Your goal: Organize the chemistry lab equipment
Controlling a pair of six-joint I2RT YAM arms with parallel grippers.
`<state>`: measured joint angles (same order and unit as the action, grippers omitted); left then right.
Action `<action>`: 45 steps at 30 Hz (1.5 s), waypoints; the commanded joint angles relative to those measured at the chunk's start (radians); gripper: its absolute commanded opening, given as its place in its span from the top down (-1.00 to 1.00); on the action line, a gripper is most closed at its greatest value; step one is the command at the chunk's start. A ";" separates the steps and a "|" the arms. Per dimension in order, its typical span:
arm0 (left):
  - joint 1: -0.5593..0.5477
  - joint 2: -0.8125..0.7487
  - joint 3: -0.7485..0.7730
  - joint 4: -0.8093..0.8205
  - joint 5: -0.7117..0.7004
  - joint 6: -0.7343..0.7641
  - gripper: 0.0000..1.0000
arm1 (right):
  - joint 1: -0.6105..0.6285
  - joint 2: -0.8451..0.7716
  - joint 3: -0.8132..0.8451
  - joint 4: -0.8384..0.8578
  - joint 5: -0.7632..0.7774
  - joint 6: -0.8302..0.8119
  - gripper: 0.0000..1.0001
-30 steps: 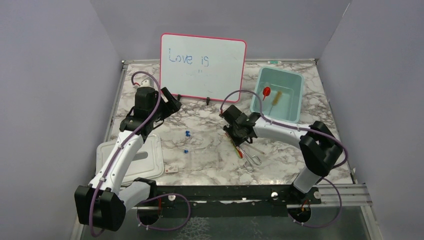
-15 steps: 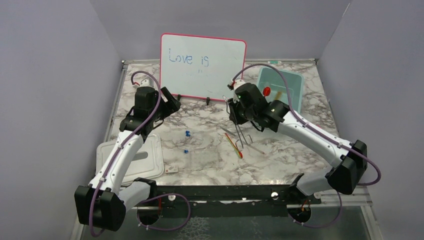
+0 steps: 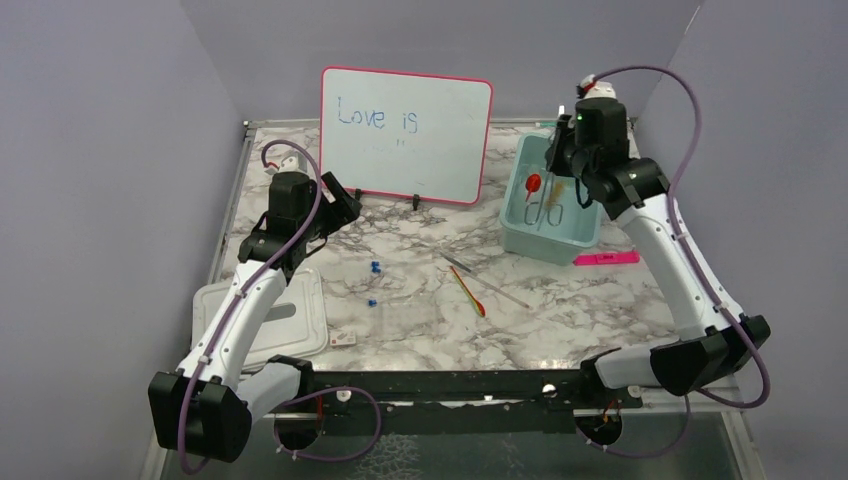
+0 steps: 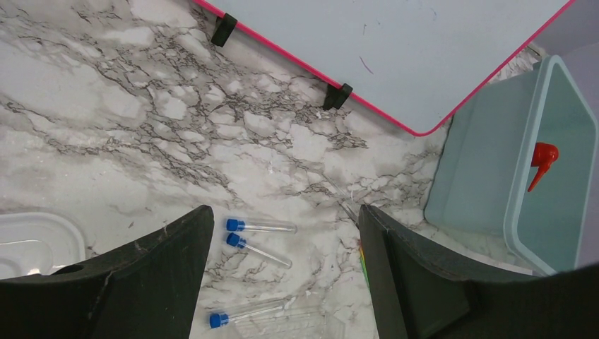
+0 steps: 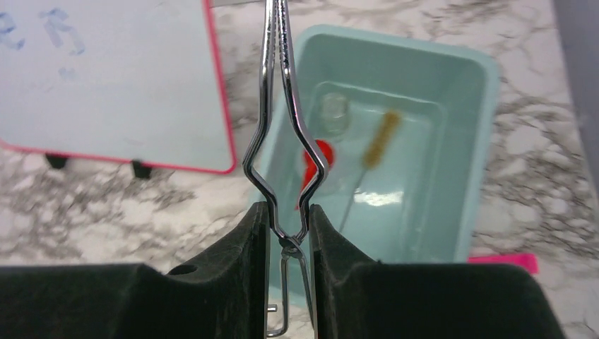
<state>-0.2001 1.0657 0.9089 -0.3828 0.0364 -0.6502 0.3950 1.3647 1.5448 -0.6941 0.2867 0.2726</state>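
Where the desk (image 3: 600,300) meets its near edge, the clear rack (image 3: 412,318) is seen lying flat. Blue-capped tubes (image 4: 258,227) are scattered just beyond it, and a red-and-yellow tool (image 3: 468,291) is left toward the middle. Farther on, toward the left edge, the left gripper (image 4: 284,209) is held above the desk with its fingers spread and nothing between them. At the far right corner the metal tongs (image 5: 272,63) are pinched, where their arms cross, by the fingers of the right gripper (image 5: 287,212). They are hung over the teal bin (image 5: 487,70), in which a red nozzle (image 5: 318,152), a little glass beaker (image 5: 332,113) and a brown brush (image 5: 381,138) are already laid.

The step in hand is judged to be the drop into the bin. It is best done if the tongs are lowered until their whole length is inside the rim, kept off the beaker, and only then released.

Against half a second earlier, the right arm has been swung from the middle of the desk, before the whiteboard (image 3: 405,135), to this corner. A pink marker (image 3: 605,258) by the right edge has been uncovered, and the left arm is unmoved.
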 commanded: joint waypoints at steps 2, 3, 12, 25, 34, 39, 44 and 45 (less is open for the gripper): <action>0.004 -0.007 0.043 0.022 -0.008 0.013 -0.55 | -0.191 -0.011 0.016 -0.041 0.005 0.011 0.59; 0.003 -0.005 0.045 0.022 -0.009 0.014 -0.55 | -0.214 -0.007 0.012 -0.037 0.003 0.017 0.59; 0.004 0.020 0.073 0.022 -0.011 0.022 -0.55 | -0.278 0.099 -0.090 0.062 -0.055 0.054 0.60; 0.004 0.054 0.099 0.022 -0.018 0.029 -0.55 | -0.281 0.285 -0.163 0.181 -0.073 0.079 0.61; 0.005 0.074 0.134 0.018 -0.029 0.036 -0.55 | -0.285 0.383 -0.173 0.193 -0.027 0.122 0.56; 0.005 0.093 0.183 0.017 -0.072 0.054 -0.56 | -0.285 0.424 -0.174 0.219 -0.038 0.126 0.49; 0.005 0.106 0.200 0.016 -0.069 0.069 -0.56 | -0.287 0.444 -0.183 0.220 -0.020 0.142 0.44; 0.005 0.108 0.199 0.016 -0.071 0.070 -0.56 | -0.287 0.442 -0.187 0.220 -0.016 0.145 0.42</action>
<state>-0.1982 1.1637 1.0809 -0.3832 -0.0067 -0.6060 0.1154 1.7969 1.3712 -0.5102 0.2276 0.3923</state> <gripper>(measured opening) 0.778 0.280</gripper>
